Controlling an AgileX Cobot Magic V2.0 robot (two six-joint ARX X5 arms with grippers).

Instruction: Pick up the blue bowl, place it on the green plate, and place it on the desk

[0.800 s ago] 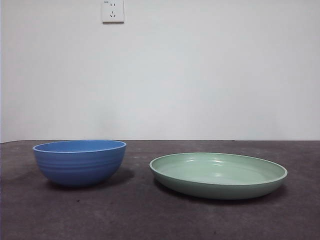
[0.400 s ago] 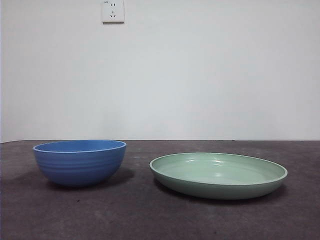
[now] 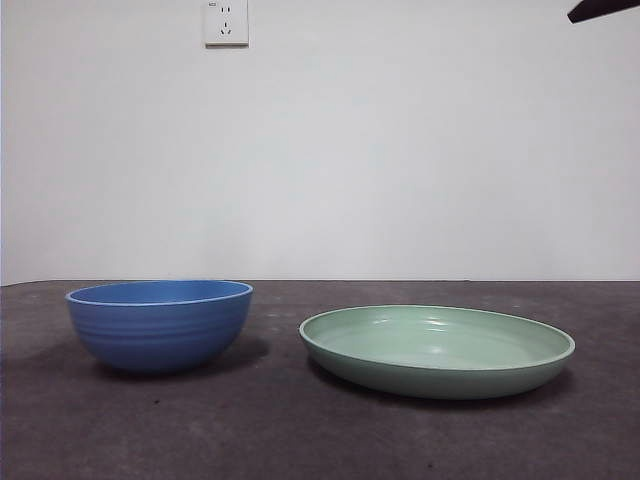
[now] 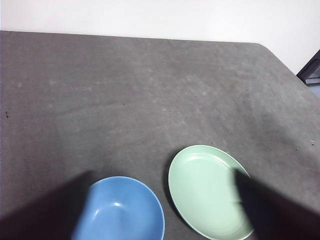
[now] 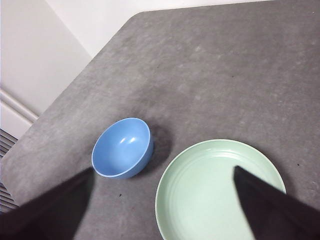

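Note:
The blue bowl (image 3: 160, 325) stands upright on the desk (image 3: 260, 430) at the left, and the green plate (image 3: 437, 350) lies beside it at the right, a small gap between them. Both are empty. My left gripper (image 4: 162, 175) hangs high above the two, open and holding nothing; below it are the bowl (image 4: 120, 212) and the plate (image 4: 207, 192). My right gripper (image 5: 162, 170) is also high up and open, over the bowl (image 5: 122, 147) and the plate (image 5: 210, 190). A black arm tip (image 3: 603, 10) shows at the front view's top right corner.
A white wall with a socket (image 3: 226, 22) rises behind the desk. The desk's rounded corner (image 4: 270, 50) and its side edge (image 5: 65, 95) show in the wrist views. Bare desk surface stretches behind and in front of the dishes.
A black arm tip has come into the top right corner of the front view. The bowl and the plate have not moved.

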